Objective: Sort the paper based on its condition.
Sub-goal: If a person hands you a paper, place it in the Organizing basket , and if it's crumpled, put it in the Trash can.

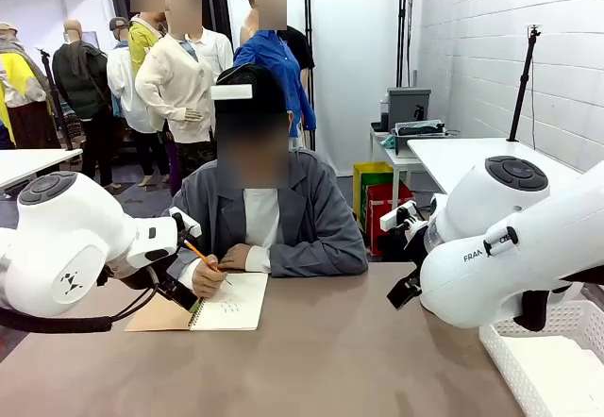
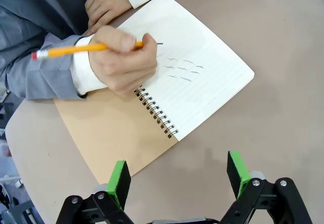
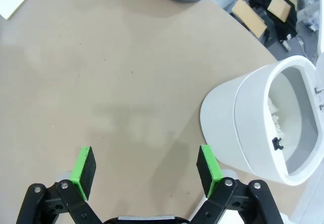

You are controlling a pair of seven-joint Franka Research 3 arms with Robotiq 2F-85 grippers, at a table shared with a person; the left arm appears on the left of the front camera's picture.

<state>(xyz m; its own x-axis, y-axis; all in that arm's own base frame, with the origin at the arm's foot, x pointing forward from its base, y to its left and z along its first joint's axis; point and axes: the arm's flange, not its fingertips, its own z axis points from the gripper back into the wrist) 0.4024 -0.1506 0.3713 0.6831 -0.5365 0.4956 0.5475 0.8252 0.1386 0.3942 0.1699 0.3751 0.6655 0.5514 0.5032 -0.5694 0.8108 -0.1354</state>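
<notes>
Paper (image 1: 563, 376) in bskt (image 1: 507, 358); end effectors (image 2: 179, 176) (image 3: 147, 165) wide

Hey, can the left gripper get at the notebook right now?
Partly, probably: the left gripper, open, hangs near the notebook, with bare table between, but the person's hand rests on it, writing.

Smooth white paper sheet (image 1: 559, 377) lies flat in the bottom of the white mesh basket (image 1: 505, 365) at the near right corner of the table. It looks uncreased, with its edges roughly in line with the basket walls. Cannot tell whether it is one sheet or several stacked. Wrinkly white paper wad (image 3: 274, 113) sits down inside the round white bin (image 3: 228, 117) standing at the table edge. It rests against the inner wall and is mostly hidden by the rim, so just a small crumpled part is visible.
</notes>
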